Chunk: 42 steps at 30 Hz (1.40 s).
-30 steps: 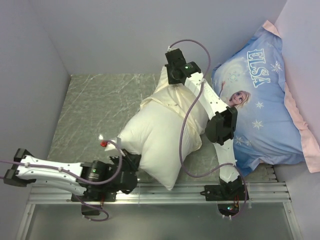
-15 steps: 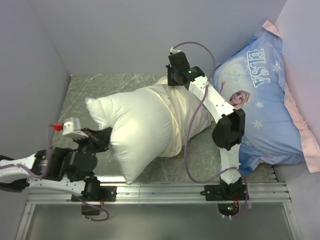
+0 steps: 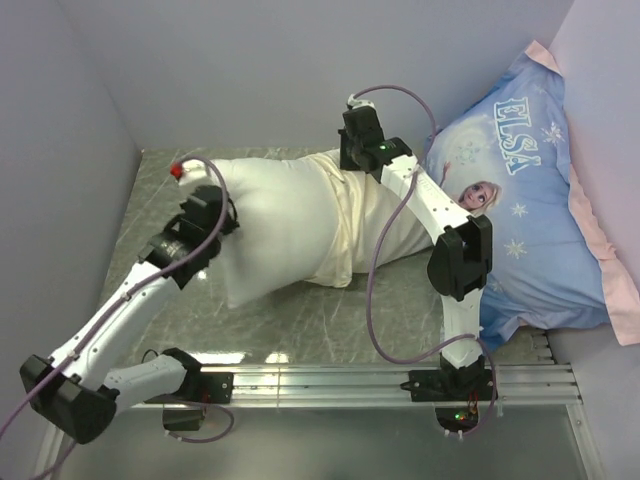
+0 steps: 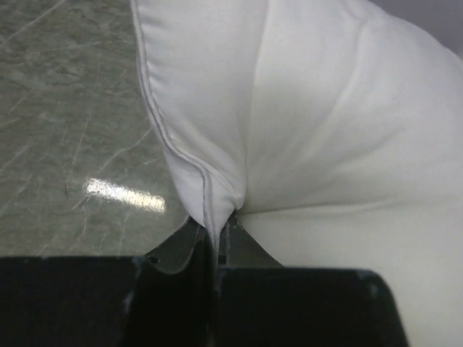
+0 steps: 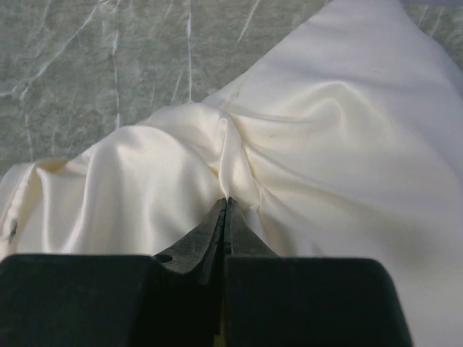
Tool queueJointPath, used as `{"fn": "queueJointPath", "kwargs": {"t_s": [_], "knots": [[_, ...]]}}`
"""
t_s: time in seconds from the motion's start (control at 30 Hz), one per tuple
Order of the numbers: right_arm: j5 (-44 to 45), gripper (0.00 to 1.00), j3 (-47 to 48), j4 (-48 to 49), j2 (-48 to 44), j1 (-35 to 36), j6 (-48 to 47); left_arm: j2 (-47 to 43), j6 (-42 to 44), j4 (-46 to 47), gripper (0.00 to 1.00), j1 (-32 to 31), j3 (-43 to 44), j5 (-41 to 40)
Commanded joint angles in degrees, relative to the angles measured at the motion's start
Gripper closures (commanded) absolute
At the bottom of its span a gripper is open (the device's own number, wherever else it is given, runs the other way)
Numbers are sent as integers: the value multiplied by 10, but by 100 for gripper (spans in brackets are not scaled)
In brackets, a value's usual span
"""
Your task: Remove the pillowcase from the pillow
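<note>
Pillowcase (image 3: 348, 235): lies on the far middle of the bench (image 3: 300, 320), sleeved over only the right-hand part of the pillow (image 3: 270, 225). The left part of the pillow is bare, and the case mouth is bunched in a loose ridge across its middle.

Progress (judged): roughly halfway off. Left to do: draw out the covered half, then get the two fully apart.

Materials: the case is thin and cream with a faint sheen. It falls in soft folds and gathers to a narrow pleat at the grip. The pillow is matte white and plump, with a taut cover and a piped seam.

Right pincer (image 5: 226, 217): closed tight on a pleat of the case at its far end.
Left pincer (image 4: 215, 235): nearly closed, clamped on the pillow's seamed edge.

Bench surface is grey-green, marbled and glossy. Blue Elsa-print pillow (image 3: 520, 200) leans at the right wall, near the cased end.
</note>
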Motion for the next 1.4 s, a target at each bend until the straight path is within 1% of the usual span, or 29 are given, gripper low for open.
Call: {"fn": "queueJointPath", "kwargs": {"t_s": [0.0,0.03,0.07,0.1,0.13,0.27,0.3,0.4,0.57,0.6,0.7,0.8,0.83,0.9,0.93,0.97,1.03,1.07,1.1,1.13,1.17,1.2,1.23,1.27,1.3,1.33,1.37], "knots": [[-7,100,-15,2,-33,6,2,6,47,119,99,140,10,177],[-8,100,-20,3,-33,6,2,23,43,137,99,165,8,196],[-8,100,-24,6,-34,6,2,33,41,143,99,186,8,232],[-9,100,-27,7,-35,6,3,44,38,150,100,223,8,248],[-11,100,-32,8,-37,4,4,67,35,160,100,236,9,261],[-24,100,-49,17,-45,4,9,110,44,181,100,287,9,276],[-25,100,-54,18,-47,4,8,122,46,181,100,310,11,284],[-30,100,-61,24,-49,4,9,131,49,190,100,344,10,304],[-42,100,-72,29,-48,4,14,141,56,189,99,353,22,317],[-44,100,-75,28,-49,4,15,146,58,188,99,372,25,320],[-57,100,-87,33,-59,5,21,157,58,181,97,396,40,332],[-72,100,-99,40,-72,5,24,171,58,177,88,423,61,353],[-76,100,-101,40,-75,6,24,175,59,171,82,428,67,356],[-92,100,-104,43,-84,6,23,186,63,166,73,442,91,367],[-98,100,-104,44,-86,11,20,188,64,163,63,445,98,370],[-102,100,-103,46,-87,14,19,190,66,161,57,447,115,376],[-113,95,-92,39,-86,19,13,191,77,153,49,447,136,378],[-113,92,-89,38,-86,23,11,186,78,141,33,446,153,390],[-113,83,-87,37,-86,24,10,171,82,135,27,440,159,390],[-113,77,-87,37,-85,23,10,159,86,134,25,432,160,385],[-114,73,-86,37,-85,23,9,149,87,127,23,421,159,363],[-113,64,-82,34,-84,23,8,131,81,120,22,401,155,361],[-113,60,-79,32,-83,24,7,123,77,113,17,389,149,359],[-109,53,-77,28,-82,24,7,115,69,104,8,371,126,345],[-104,50,-69,20,-81,24,6,94,55,105,6,320,105,326],[-101,47,-68,18,-84,24,5,83,45,110,4,295,83,282],[-90,44,-66,17,-86,24,6,72,31,117,1,257,34,261]]}}
